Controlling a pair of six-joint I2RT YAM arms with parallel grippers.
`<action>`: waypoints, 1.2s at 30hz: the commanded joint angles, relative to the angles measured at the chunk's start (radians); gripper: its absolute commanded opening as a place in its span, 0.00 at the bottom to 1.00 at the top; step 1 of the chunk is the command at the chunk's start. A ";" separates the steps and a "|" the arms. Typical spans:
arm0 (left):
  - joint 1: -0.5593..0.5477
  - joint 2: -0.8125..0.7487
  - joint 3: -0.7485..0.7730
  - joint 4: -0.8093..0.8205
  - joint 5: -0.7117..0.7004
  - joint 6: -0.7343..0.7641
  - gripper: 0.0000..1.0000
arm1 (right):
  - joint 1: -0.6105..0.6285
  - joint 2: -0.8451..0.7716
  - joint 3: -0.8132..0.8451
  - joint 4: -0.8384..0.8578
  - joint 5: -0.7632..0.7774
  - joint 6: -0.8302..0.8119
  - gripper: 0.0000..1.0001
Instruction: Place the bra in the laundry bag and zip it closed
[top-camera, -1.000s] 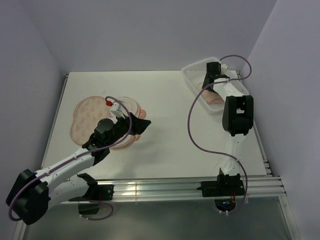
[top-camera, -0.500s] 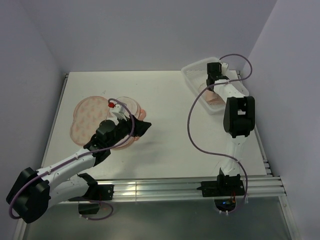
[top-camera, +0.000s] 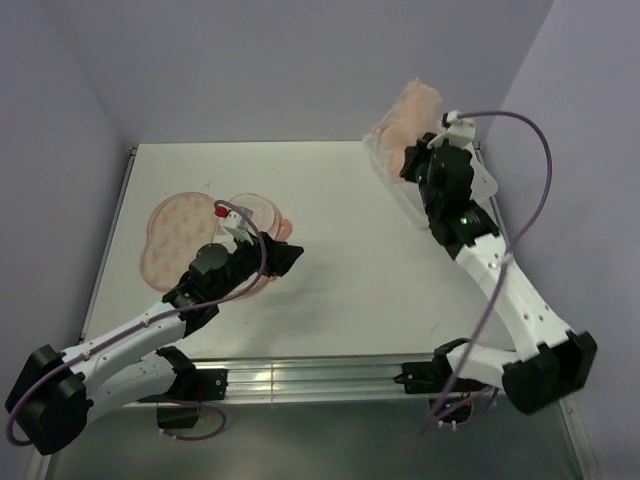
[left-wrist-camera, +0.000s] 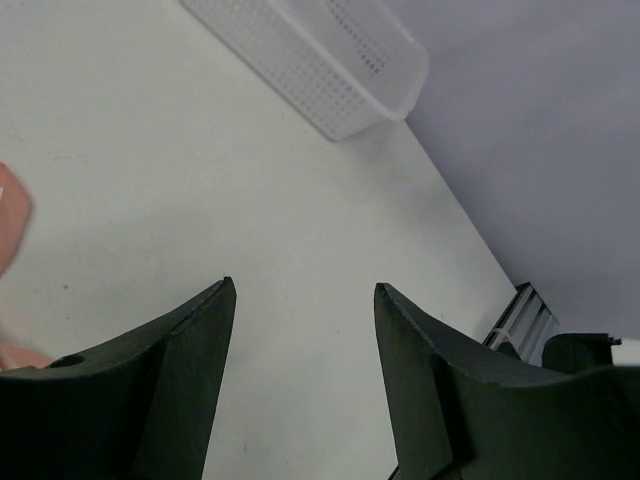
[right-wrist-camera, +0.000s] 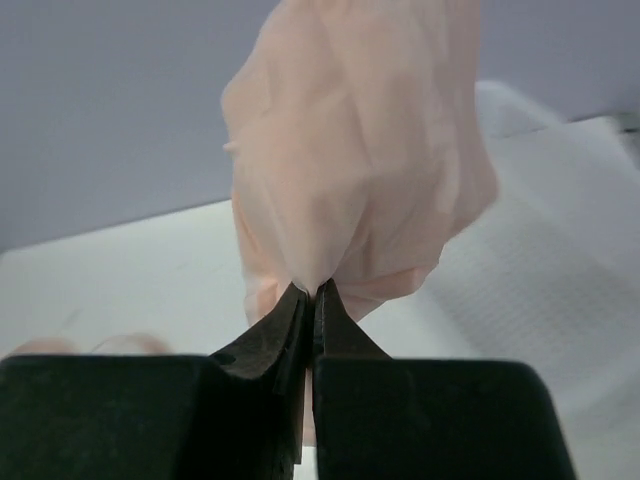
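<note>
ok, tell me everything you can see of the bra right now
The bra is pale peach-pink, plain and soft-looking, bunched into a crumpled wad, so cups and straps cannot be told apart. The right gripper is shut on a fold at its near edge, and the rest bulges out beyond the fingertips. From the top camera it is held in the air over the white lattice basket at the table's far right. As far as shows, only the gripper touches it.

- White plastic lattice basket (left-wrist-camera: 320, 60), rectangular, open side up.
- Flat white surface (top-camera: 330, 220) beneath the basket, spreading left of it.
- Silver metal rail (top-camera: 330, 378), well apart from the basket, nearer the camera.
</note>
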 joint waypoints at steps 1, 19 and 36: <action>-0.013 -0.102 0.071 -0.051 -0.054 -0.005 0.64 | 0.108 -0.188 -0.117 0.003 -0.225 0.101 0.00; -0.015 -0.231 0.069 -0.295 -0.140 -0.027 0.65 | 0.307 -0.506 -0.686 -0.198 -0.399 0.212 0.77; -0.108 -0.084 0.059 -0.374 -0.248 -0.025 0.53 | 0.496 -0.490 -0.812 -0.286 -0.261 0.466 0.49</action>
